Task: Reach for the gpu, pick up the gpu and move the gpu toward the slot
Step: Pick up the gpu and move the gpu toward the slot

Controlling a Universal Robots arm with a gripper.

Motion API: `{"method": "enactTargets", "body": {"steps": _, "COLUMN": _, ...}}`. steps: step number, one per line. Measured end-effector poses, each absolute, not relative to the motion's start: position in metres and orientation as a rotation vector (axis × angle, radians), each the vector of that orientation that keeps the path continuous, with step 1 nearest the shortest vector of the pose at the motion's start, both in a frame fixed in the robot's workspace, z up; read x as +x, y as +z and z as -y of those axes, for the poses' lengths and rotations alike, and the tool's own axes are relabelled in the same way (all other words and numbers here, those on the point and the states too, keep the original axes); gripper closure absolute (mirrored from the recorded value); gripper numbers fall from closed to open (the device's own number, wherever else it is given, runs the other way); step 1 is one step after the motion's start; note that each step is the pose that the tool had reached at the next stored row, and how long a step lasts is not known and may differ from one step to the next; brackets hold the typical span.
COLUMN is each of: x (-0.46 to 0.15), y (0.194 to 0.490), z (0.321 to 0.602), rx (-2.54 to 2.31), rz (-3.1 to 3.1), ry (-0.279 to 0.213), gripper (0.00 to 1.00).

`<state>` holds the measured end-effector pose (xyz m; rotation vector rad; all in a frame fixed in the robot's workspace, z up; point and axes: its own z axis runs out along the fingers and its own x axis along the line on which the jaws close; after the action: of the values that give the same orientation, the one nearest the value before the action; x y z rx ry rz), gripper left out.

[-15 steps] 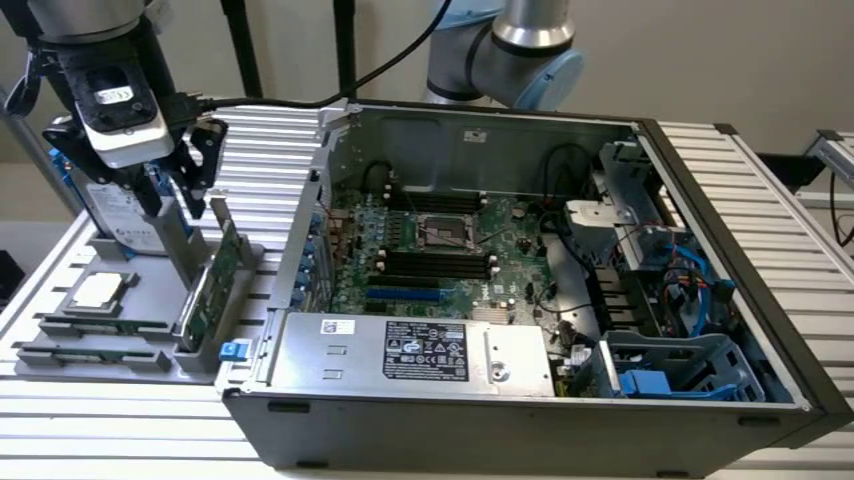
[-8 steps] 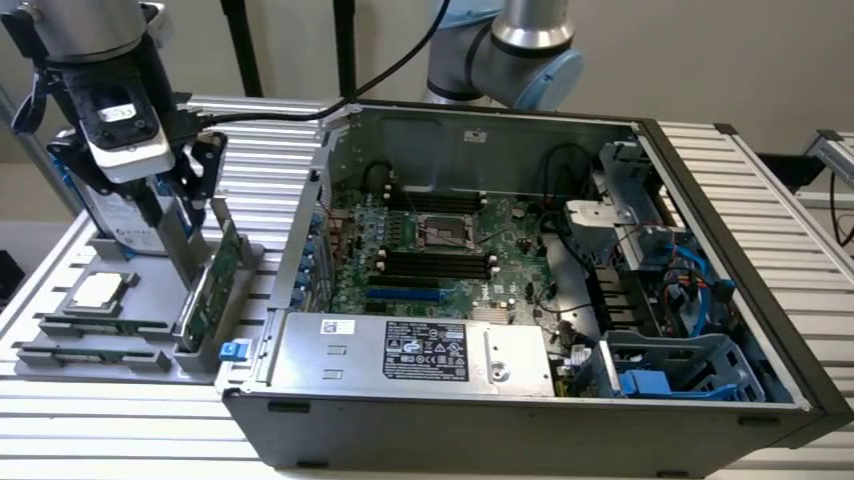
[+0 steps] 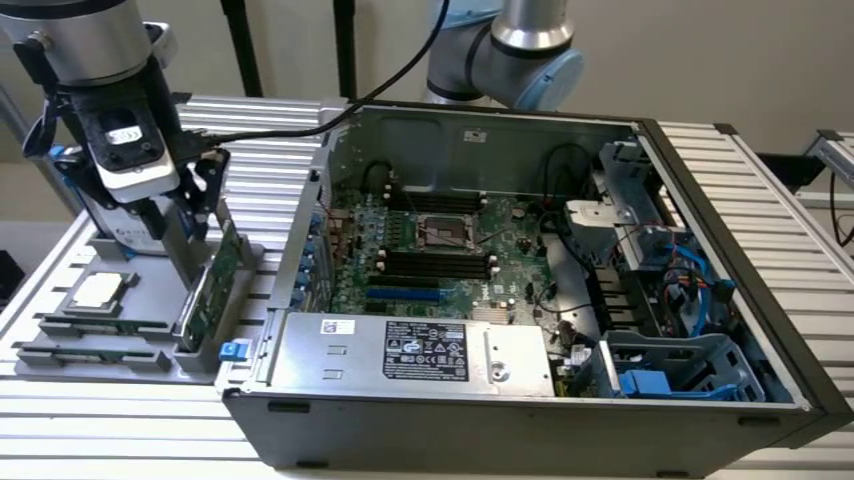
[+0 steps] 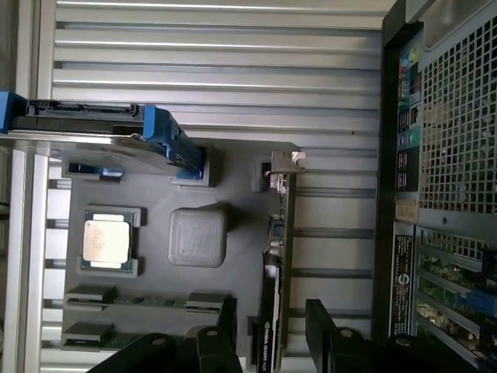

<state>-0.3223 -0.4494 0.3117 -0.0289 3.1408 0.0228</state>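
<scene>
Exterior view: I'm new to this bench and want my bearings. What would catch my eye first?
An open computer case takes up the exterior view's right, its green motherboard exposed. At that view's left, the gripper hangs open astride the gpu, which stands on edge in a grey tray.

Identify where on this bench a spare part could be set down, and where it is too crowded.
Free: the slatted table at the exterior view's right of the computer case, and its near strip in front of the grey tray. Crowded: the tray, with processor and gpu straddled by the open gripper; the case interior.
</scene>
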Motion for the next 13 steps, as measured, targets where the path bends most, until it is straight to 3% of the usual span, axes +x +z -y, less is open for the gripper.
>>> {"method": "enactTargets", "body": {"steps": 13, "x": -0.322, "y": 0.288, "z": 0.455, "rx": 0.000, "rz": -3.139, "ry": 0.023, "gripper": 0.52}}
